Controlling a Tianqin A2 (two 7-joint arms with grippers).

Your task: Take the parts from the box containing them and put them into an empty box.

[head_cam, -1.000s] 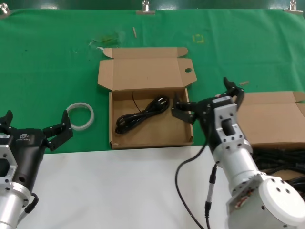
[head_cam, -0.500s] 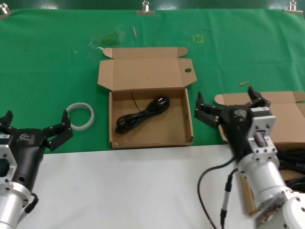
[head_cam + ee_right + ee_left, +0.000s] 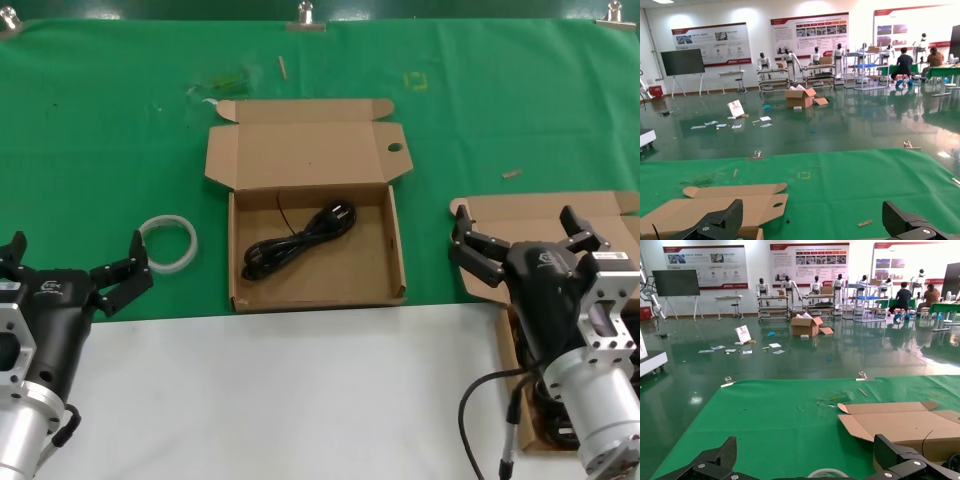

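The right gripper (image 3: 528, 240), jaws apart and empty, hovers over the source box (image 3: 600, 225) at the table's right edge; one cable (image 3: 297, 240) lies in the middle box (image 3: 316, 290). Next it must drop and grab another. The left gripper (image 3: 70, 270) waits open near the left edge.

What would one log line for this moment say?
right tool: open, over source box | left tool: open, idle | one cable in holed-flap box

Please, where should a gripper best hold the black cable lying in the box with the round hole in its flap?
Probably from above, across the middle of the black cable: there its strands lie bundled, diagonal on the floor of the middle box, away from the walls. Jaws should close across the bundle.
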